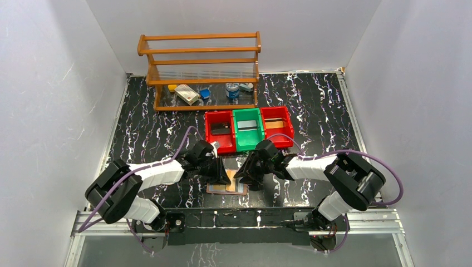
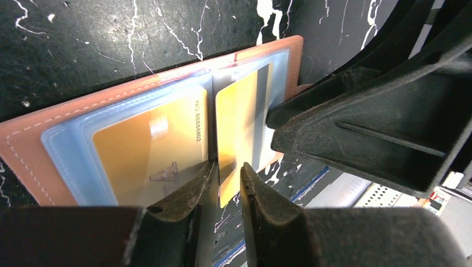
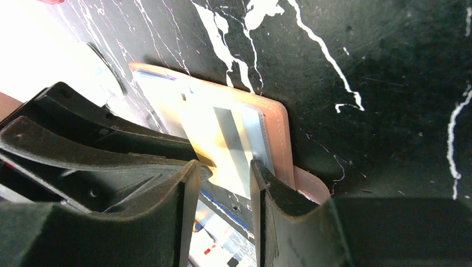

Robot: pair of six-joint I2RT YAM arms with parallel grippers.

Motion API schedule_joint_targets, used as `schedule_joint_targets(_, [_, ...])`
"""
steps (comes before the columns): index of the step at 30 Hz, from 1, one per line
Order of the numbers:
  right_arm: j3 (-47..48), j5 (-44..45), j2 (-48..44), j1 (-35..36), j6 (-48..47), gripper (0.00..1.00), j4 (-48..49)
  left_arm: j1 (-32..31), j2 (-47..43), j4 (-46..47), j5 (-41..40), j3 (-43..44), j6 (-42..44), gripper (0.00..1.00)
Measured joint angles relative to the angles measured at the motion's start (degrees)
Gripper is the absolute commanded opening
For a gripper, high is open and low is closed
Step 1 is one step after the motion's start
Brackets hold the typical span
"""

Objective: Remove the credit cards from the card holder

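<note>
Blk marbled table (image 1: pixel 311 100): wood rack (image 1: pixel 200 61), red/green bins (image 1: pixel 209 133), open card holder (image 2: pixel 16 142).

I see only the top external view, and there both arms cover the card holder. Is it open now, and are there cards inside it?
Observer: Yes, it lies open and flat. The left wrist view shows the card holder with one orange card tucked into its left half.
Operator: Is there a second card?
Observer: Yes. A second orange card sticks out of the right half, with its free edge between the fingers of the left tool. I cannot tell whether they pinch it yet.
Operator: What is the right tool doing?
Observer: The right tool is open, and one finger tip seems to press on the holder's right half.
</note>
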Motion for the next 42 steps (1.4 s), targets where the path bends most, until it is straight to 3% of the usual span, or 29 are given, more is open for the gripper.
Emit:
schedule_joint_targets(11, [0.02, 0.02, 0.00, 0.00, -0.02, 0.47, -0.07, 0.02, -2.86, 0.66, -0.09, -1.42, 0.09, 0.14])
schedule_joint_targets(20, [0.02, 0.04, 0.00, 0.00, -0.02, 0.47, -0.11, 0.15, -2.64, 0.48, 0.28, -1.46, 0.52, 0.00])
schedule_joint_targets(42, [0.50, 3.23, -3.10, 0.07, -4.50, 0.48, -3.69, 0.17, -5.53, -6.58, -3.37, 0.37, 3.96, 0.00])
